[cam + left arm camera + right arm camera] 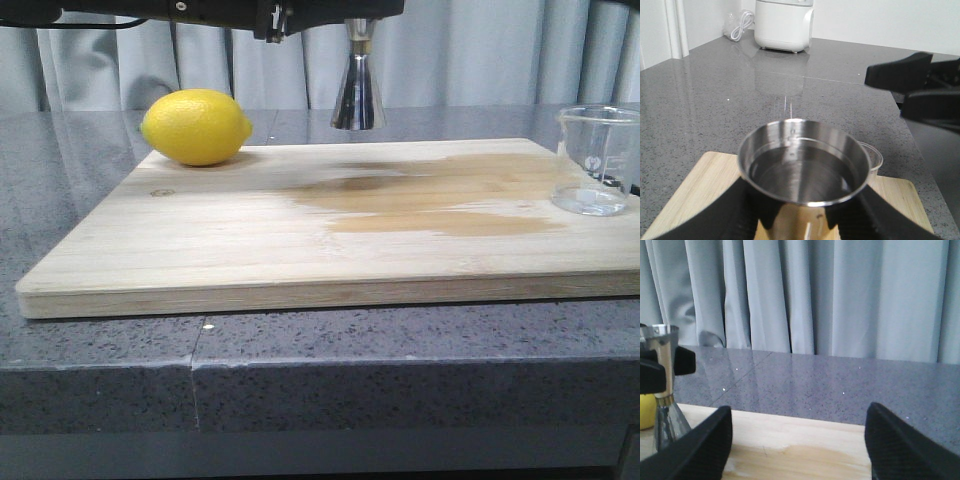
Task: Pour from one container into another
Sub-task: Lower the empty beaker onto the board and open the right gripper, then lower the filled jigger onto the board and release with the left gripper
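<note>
The steel jigger (358, 95), hourglass-shaped with a gold band, hangs above the far part of the wooden board (200, 240), and my left gripper (358, 30) is shut on its upper cone. In the left wrist view the jigger (802, 165) holds clear liquid, with the black fingers (730, 215) on both sides of it. The clear glass beaker (595, 160) stands at the board's right end with a little liquid at its bottom; its rim (874, 159) shows just behind the jigger. My right gripper (797, 440) is open over the board, holding nothing, with the jigger (662, 390) off to its side.
A yellow lemon (196, 126) lies on the board's far left corner. A wet darker patch (440, 195) spreads over the board's right half. A white appliance (784, 25) stands far off on the grey stone counter (100, 350). Grey curtains hang behind.
</note>
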`<state>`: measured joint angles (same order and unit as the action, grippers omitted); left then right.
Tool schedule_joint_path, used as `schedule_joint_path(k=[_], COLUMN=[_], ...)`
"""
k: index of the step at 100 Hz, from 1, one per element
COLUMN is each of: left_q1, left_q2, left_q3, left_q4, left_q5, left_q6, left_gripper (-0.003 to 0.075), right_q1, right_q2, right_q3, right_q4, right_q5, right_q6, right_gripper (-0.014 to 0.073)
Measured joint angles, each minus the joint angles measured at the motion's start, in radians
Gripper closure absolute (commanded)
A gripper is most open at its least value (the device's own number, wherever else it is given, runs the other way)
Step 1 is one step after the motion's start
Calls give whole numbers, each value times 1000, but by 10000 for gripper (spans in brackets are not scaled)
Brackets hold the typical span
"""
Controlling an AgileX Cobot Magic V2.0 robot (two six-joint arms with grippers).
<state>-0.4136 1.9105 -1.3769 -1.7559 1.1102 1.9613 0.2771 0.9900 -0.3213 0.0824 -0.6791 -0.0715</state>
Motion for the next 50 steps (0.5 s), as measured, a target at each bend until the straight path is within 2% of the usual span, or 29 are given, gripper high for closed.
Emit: schedule_joint_path(k=[23,50], left_q1=[0,0], left_q2=[0,0], left_q3=[0,0], left_q4=[0,1], left_q5=[0,0], left_q6=[0,0], left_gripper=[428,428], right_q1=[0,0], right_q2=[-101,-149], right_q3=[-4,-4], right_q4=[0,-4], right_q5=[45,82], right_q6=[-67,-78], right_gripper=[94,95])
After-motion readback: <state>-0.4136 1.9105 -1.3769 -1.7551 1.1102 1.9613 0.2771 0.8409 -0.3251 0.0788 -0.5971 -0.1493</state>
